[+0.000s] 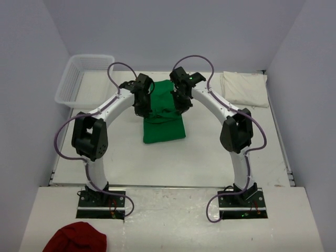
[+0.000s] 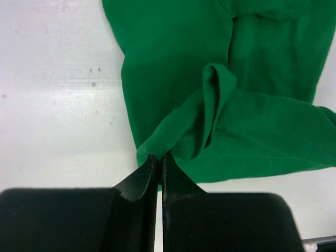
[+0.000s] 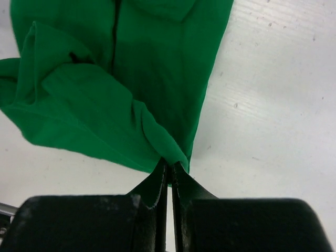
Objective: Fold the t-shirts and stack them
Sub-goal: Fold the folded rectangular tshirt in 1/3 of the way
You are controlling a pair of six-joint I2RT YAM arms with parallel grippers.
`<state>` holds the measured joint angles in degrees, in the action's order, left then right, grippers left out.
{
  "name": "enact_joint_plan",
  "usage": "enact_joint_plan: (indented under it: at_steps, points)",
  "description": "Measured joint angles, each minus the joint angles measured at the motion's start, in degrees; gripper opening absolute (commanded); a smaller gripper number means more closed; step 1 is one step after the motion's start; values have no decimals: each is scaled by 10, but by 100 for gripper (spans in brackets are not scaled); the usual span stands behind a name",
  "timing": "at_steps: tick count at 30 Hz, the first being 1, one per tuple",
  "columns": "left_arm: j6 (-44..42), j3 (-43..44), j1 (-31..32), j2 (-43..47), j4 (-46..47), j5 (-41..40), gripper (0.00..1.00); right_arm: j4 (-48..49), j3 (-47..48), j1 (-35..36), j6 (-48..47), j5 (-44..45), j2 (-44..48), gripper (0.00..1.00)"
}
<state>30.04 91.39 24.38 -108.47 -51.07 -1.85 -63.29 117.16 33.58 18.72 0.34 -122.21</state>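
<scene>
Green t-shirt (image 1: 164,126), clamped by left tool (image 2: 160,157) and right tool (image 3: 170,164), lies between basket (image 1: 65,92) and cream t-shirt (image 1: 244,89).

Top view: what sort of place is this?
Probably a lab test cell: a white table boxed in by plain walls, left arm and right arm bolted on, a green shirt and basket as props.
</scene>
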Motion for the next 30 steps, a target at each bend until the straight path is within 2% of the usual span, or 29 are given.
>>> enact_joint_plan:
  at_steps: [7, 18, 19, 20, 21, 22, 24, 25, 27, 28, 30]
  points:
    - [-24, 17, -12, -59, 13, 6, 0, -6, 37, -23, -15, -21, -82, 0]
    - [-32, 22, -32, -88, 53, 21, 0, -1, 75, -43, -27, -44, -141, 0]
    - [-32, 18, -32, -88, 60, 22, 0, 0, 80, -45, -28, -46, -144, 1]
    - [-32, 14, -33, -88, 64, 23, 0, 1, 87, -49, -29, -49, -150, 7]
    - [-32, 10, -34, -89, 70, 25, 8, 2, 93, -52, -30, -52, -155, 18]
    - [-32, 7, -35, -90, 74, 25, 30, 4, 99, -55, -31, -56, -160, 36]
    - [-38, 5, -38, -94, 78, 25, 50, 7, 101, -61, -30, -58, -165, 52]
    - [-38, 4, -39, -96, 83, 23, 64, 8, 101, -63, -32, -59, -168, 58]
    - [-36, -2, -41, -97, 93, 12, 72, 11, 102, -67, -34, -59, -171, 69]
    - [-35, -4, -41, -97, 96, 8, 77, 12, 103, -69, -34, -59, -173, 71]
    - [-37, -8, -42, -96, 107, -15, 79, 12, 104, -70, -35, -57, -174, 76]
